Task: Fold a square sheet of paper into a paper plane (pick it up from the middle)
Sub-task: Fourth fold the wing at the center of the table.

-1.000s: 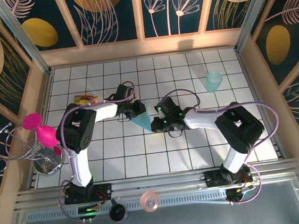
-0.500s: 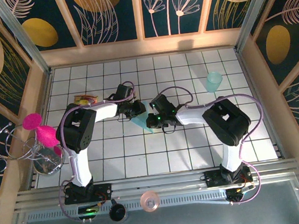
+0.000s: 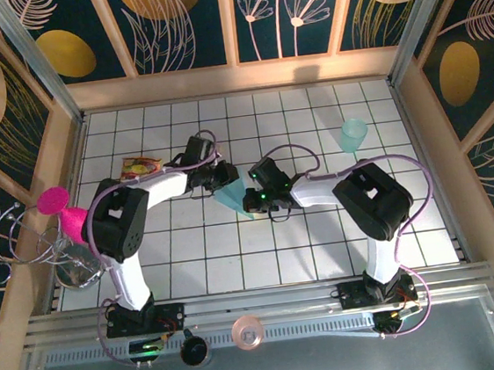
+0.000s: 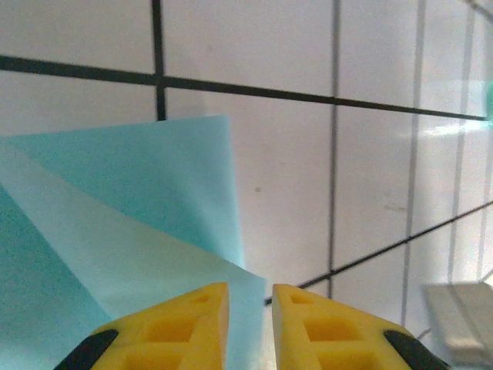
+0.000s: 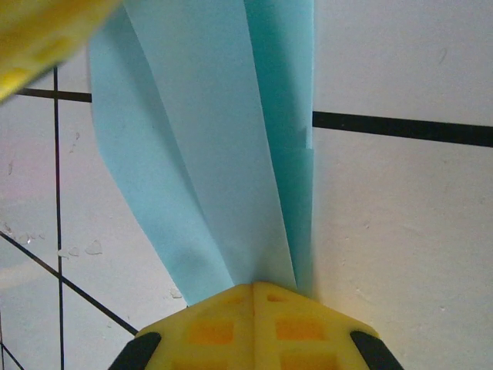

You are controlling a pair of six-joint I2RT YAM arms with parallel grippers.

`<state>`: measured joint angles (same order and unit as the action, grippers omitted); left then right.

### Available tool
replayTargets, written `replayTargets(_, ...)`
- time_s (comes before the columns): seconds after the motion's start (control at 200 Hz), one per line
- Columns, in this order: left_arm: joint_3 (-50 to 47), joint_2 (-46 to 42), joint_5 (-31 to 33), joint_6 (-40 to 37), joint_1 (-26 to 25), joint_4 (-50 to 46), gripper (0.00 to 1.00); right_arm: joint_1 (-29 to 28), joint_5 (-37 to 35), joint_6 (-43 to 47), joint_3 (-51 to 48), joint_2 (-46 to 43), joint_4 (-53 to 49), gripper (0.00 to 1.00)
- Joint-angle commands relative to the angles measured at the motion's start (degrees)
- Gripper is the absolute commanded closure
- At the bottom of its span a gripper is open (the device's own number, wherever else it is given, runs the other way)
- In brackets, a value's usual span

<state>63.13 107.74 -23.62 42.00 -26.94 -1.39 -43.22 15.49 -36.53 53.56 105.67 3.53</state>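
left claw (image 4: 250, 297) holds its fingers a narrow gap apart at the wide end of the light-blue paper plane (image 3: 232, 197), near the middle of the tiled table (image 3: 323, 239); right claw (image 5: 254, 287) is pressed together, clamped on its narrow end.

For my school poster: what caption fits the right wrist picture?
Right gripper shut on the narrow end of the folded light-blue paper, over white tiles.

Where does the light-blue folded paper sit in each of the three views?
Top external: folded paper mid-table, on the white tiles.
Left wrist: lower left, reaching the left pincer.
Right wrist: upper centre, running down into the shut right pincer.
Shared landmark: the black-grouted white tiles.
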Motion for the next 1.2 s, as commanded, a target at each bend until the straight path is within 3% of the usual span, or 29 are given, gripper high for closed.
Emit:
replayTargets(0.0, -4.24, -3.7, -1.62, -0.51, 0.23, 3.82, 0.79, 0.32, -0.23, 0.54, -3.42, -1.41, -4.58, 0.95)
replayTargets(0.18, -9.24, -5.0, -3.31, -1.12, -0.67, 5.65, 0.8, 0.51, 2.06, 1.86, -5.16, -2.62, -4.93, 0.95)
replayTargets(0.631, -9.29, -0.69, -7.49, -3.24, -3.06, 7.56, 0.83, 0.86, 2.53, 1.8, -5.13, -2.03, -5.41, 0.95)
replayTargets(0.831, -7.76, 2.07, -6.17, -3.16, -3.12, 6.48, 0.84, 0.95, 2.2, 1.97, -5.18, -1.41, -6.2, 0.95)
replayTargets(1.196, -2.93, 5.22, 1.98, -4.44, -2.52, -0.78, 0.84, 1.25, -1.19, 4.7, -5.93, -0.26, -13.07, 0.96)
